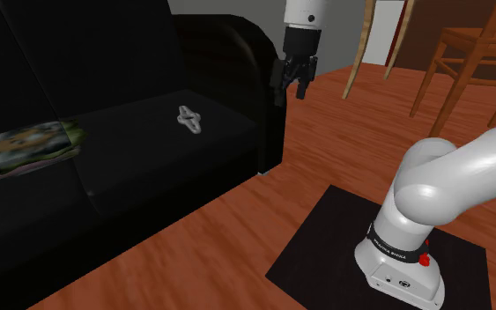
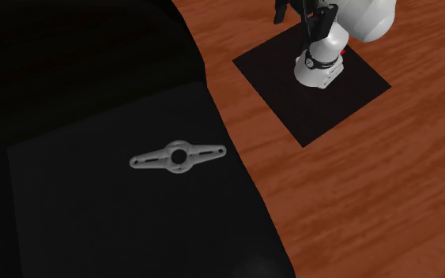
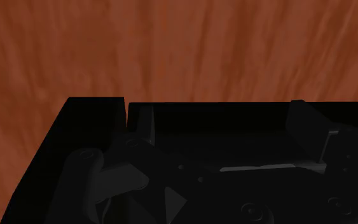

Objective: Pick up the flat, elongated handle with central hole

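On the seat of the black sofa (image 1: 140,154) lies the pale, flat handle (image 1: 190,120), with nothing touching it. In the second exterior view its long arms run roughly from nine to three o'clock on either side of the round centre hole. The robot's base (image 2: 320,67) stands on a black mat (image 2: 292,103) at two o'clock from it, well apart. In the shoulder view the gripper (image 1: 292,91) hangs in the air near the sofa's arm, with the handle between eight and nine o'clock from it. A patterned cushion (image 1: 25,148) rests toward nine o'clock on the seat. The black fingers stand apart, released, grasping nothing.
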### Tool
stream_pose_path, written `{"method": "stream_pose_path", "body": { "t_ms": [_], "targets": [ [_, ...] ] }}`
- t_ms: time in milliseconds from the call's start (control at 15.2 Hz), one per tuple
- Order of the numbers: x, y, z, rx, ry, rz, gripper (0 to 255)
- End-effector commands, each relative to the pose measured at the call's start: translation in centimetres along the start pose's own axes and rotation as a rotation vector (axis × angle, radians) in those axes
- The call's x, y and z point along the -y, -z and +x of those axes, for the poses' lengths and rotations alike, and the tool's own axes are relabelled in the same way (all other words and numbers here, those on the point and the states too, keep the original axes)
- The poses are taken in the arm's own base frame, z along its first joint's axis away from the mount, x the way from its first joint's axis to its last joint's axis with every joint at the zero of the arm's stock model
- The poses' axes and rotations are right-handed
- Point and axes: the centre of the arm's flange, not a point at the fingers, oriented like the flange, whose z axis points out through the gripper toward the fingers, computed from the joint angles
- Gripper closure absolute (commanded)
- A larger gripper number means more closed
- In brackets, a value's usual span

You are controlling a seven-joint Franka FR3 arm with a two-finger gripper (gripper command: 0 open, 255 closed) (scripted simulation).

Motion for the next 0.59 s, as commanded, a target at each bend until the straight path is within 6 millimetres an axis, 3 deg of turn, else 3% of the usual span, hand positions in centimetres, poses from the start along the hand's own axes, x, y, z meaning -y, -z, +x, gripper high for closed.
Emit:
{"method": "stream_pose_path", "body": {
  "t_ms": [0, 528],
  "targets": [
    [0.0, 0.0, 0.0, 0.0, 0.0, 0.0, 0],
    [2.5, -2.5, 10.1, 0.007, -0.018, -0.011, 0]
  ]
}}
